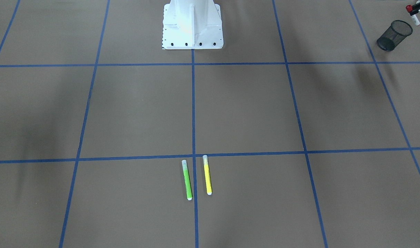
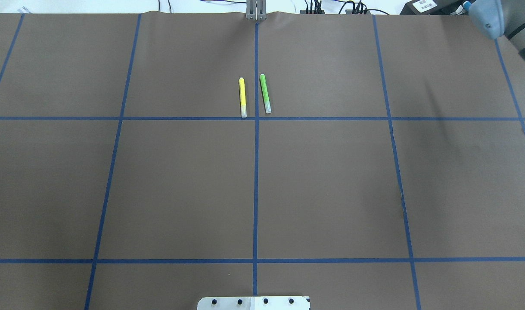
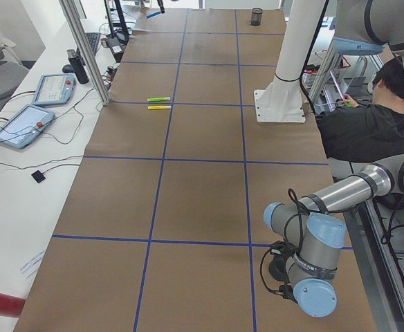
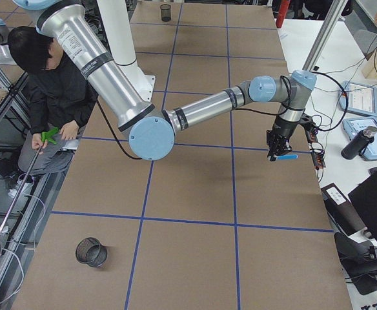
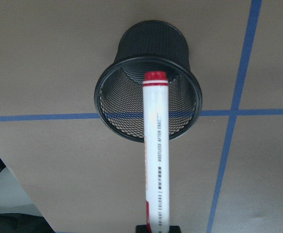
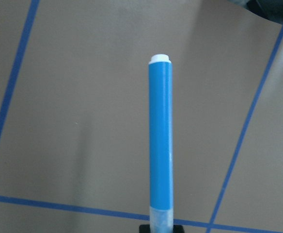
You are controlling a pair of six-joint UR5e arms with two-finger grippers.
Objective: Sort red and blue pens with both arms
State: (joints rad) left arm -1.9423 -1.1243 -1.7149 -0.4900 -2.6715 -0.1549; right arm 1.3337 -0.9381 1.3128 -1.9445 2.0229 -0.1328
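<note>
Top right corner of the front-facing view: you'll see the left gripper (image 1: 418,6) pinching the red pen (image 1: 416,19), close to the black mesh cup (image 1: 395,33). Green marker (image 1: 186,179) and yellow marker (image 1: 207,174) lie at lower centre, one each side of a blue tape line (image 1: 194,103).

Overhead: you only get a piece of the right arm (image 2: 503,21), upper right. Both markers are at upper centre.

Right-side view: right gripper (image 4: 279,143), centre right, is clamped on the blue pen (image 4: 285,157), held level over the table. Second mesh cup (image 4: 91,252) is at lower left.

Left wrist: red pen mid-frame, cap overlapping the cup's mouth.

Right wrist: blue pen mid-frame, white tip up, brown paper (image 6: 83,121) behind.
</note>
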